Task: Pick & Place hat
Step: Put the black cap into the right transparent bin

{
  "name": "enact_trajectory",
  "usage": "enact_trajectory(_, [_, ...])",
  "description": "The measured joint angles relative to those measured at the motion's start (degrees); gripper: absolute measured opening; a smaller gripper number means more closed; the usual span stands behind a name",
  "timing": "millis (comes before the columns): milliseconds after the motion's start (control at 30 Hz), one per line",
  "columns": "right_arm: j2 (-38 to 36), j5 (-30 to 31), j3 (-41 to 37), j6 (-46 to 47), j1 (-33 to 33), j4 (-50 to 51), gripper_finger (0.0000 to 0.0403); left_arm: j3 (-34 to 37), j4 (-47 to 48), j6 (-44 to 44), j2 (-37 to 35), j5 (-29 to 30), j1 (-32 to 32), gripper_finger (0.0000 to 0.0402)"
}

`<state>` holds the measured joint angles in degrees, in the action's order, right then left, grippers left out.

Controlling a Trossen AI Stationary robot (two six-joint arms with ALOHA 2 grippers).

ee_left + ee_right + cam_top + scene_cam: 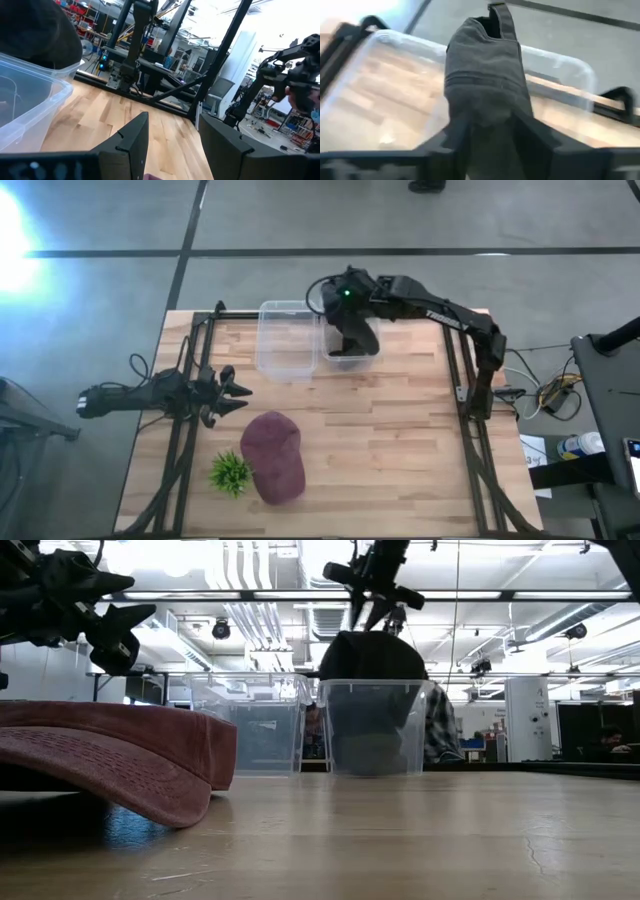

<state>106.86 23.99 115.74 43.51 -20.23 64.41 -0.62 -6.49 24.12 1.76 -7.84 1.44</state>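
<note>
A dark grey hat [485, 75] hangs in my right gripper [490, 127] over the right-hand clear bin [350, 358] near the table's far edge. In the low view the hat [370, 670] sticks up above the bin's rim and reaches down inside it. A maroon cap [275, 455] lies crown up on the table's near part. My left gripper [238, 392] is open and hovers above the table, to the left of the maroon cap and clear of it. My right gripper pinches the dark grey hat's cloth [487, 112] between its two fingers, coming from above and pointing down. The hat hangs below the fingers [368, 610], and its lower part is inside the right-hand bin. One layer or several, I cannot tell.
A second clear bin [288, 338] stands right beside the first, on its left. A small green plant [230, 472] sits next to the maroon cap near the table's near-left corner. Black frame rails [190, 380] run along both table sides. Bare wood lies at centre and right.
</note>
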Motion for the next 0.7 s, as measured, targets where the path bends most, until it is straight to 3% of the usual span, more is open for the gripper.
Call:
enact_trajectory(133, [-0.7, 4.1, 0.0, -0.4, 0.2, 4.1, 0.0074, 0.0, 0.0, 0.3, 0.0, 0.0, 0.0, 0.0168])
enact_trajectory(267, [-1.4, 4.3, 0.0, -2.9, 0.2, 3.5, 0.0084, 0.0, 0.0, 0.4, 0.0, 0.0, 0.0, 0.0168])
enact_trajectory(500, [-5.6, 2.6, 0.1, -3.6, 0.1, 2.8, 0.0181, 0.0, -0.1, 0.5, 0.0, 0.0, 0.0, 0.0168])
enact_trajectory(700, [-8.6, -8.4, 0.7, -1.1, 0.7, 8.6, 0.027, 0.0, -0.1, 0.5, 0.0, 0.0, 0.0, 0.0168])
